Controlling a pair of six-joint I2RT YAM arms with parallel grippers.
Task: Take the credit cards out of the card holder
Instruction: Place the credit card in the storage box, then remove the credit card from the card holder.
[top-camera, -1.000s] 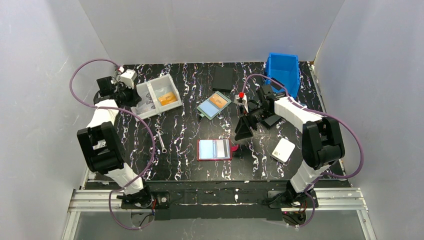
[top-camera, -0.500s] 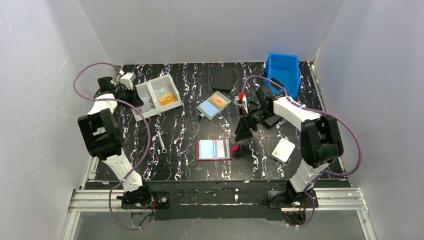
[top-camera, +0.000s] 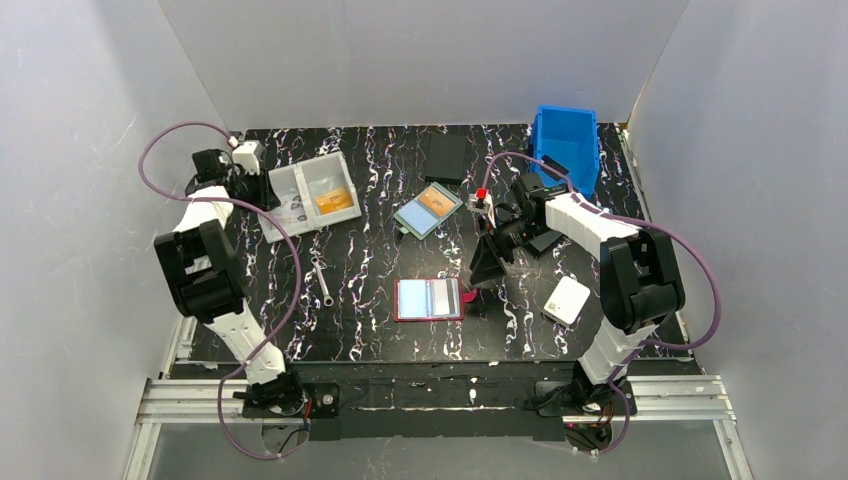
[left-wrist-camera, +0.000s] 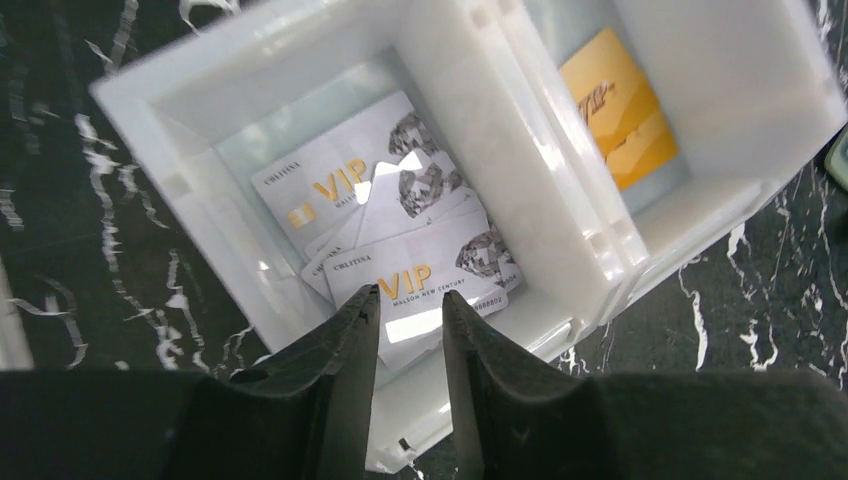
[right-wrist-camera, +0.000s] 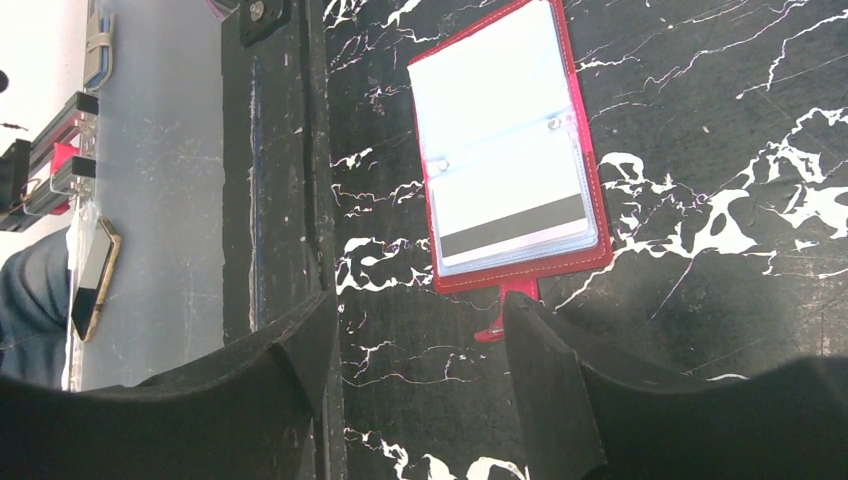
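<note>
Card holder lies spread flat on the worktop, just ahead of the right end effector, whose jaws stand wide apart and empty. Left end effector, released with jaws slightly parted, hangs directly above credit cards in a white tray.

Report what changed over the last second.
The left gripper moved down over the white tray, and its fingers parted slightly, gripping nothing. The right gripper, open near the red wallet, stayed put, but the white tray shifted slightly left.
</note>
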